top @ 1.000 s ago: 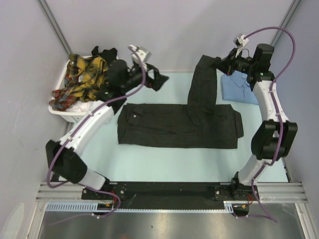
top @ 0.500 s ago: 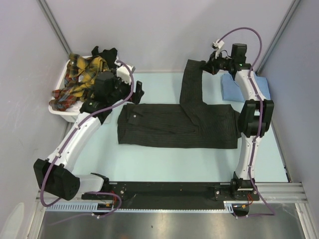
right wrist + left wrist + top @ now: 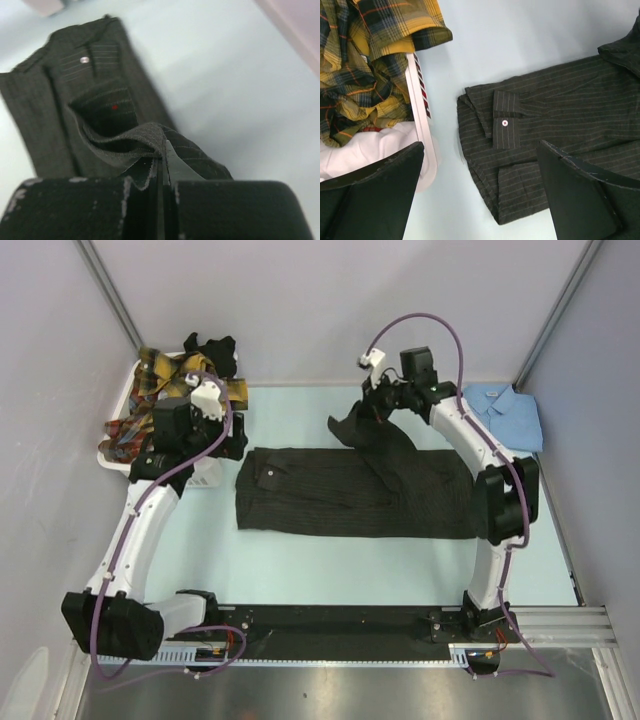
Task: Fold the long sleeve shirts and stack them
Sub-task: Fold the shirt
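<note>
The charcoal pinstripe shirt (image 3: 350,495) lies flat across the middle of the table. My right gripper (image 3: 372,405) is shut on its sleeve (image 3: 385,445) and holds the sleeve end raised above the shirt's far edge. In the right wrist view the jaws (image 3: 162,167) pinch a fold of the pinstripe sleeve (image 3: 150,137), with the shirt body (image 3: 65,100) below. My left gripper (image 3: 237,435) is open and empty over the shirt's left end, next to the basket. The left wrist view shows the cuff with a pale button (image 3: 506,122) between the open fingers (image 3: 375,195). A folded light blue shirt (image 3: 508,412) lies at the far right.
A white laundry basket (image 3: 120,462) stands at the far left, its rim (image 3: 422,125) close to the left gripper. It holds yellow-red plaid shirts (image 3: 160,390) and a white cloth (image 3: 365,152). Grey walls close in the back and sides.
My right gripper has carried the sleeve leftward and nearer, from beside the blue shirt to over the pinstripe shirt. My left gripper has drawn back left toward the basket.
</note>
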Available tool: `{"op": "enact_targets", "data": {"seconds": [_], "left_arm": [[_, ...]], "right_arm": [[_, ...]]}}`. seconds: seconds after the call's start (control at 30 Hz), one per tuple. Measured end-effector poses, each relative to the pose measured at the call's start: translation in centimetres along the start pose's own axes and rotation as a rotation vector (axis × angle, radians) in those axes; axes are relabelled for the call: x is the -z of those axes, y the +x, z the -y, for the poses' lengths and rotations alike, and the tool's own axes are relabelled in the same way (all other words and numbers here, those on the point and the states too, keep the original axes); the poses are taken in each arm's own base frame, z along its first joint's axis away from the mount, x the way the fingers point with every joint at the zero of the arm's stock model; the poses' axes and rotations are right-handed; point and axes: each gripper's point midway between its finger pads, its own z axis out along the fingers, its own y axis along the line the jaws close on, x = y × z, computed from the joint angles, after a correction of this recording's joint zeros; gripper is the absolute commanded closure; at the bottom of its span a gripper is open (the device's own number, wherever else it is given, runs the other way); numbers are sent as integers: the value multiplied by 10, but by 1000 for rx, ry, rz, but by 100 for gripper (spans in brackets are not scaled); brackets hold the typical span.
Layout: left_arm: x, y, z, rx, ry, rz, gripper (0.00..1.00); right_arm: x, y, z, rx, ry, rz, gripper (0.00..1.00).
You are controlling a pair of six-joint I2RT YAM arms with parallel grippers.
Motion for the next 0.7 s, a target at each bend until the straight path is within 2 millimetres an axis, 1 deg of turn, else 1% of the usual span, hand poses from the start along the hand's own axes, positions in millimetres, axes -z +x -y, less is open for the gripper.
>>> {"op": "enact_targets", "data": {"seconds": [0.07,0.2,0.23,0.33,0.43,0.53,0.63,0.7], "left_arm": [[5,3,1,1,2,2,0],[14,11,1,6,-2,-3,1],[16,14,0,9,-4,-8,1],[19,21,-2,17,-8,-21,1],[22,28,-1,24,-3,-32,1],[24,38,5,31,32,-38,1],[25,49,21,47,114,-46,1],[23,51,39,71,212,-40,1]], "right_arm": [[-1,-4,-29,4,-14,-15,100],[-8,-5,-76,-10,-33,-46,100],[-12,-4,-86,-20,-38,-57,100],[-23,4,-102,-78,-13,-96,100],[-29,11,-107,-180,30,-114,100],[-36,18,-101,-287,88,-88,100],[-38,32,-98,-377,125,-75,100],[-37,33,-95,-396,140,-66,100]]}}
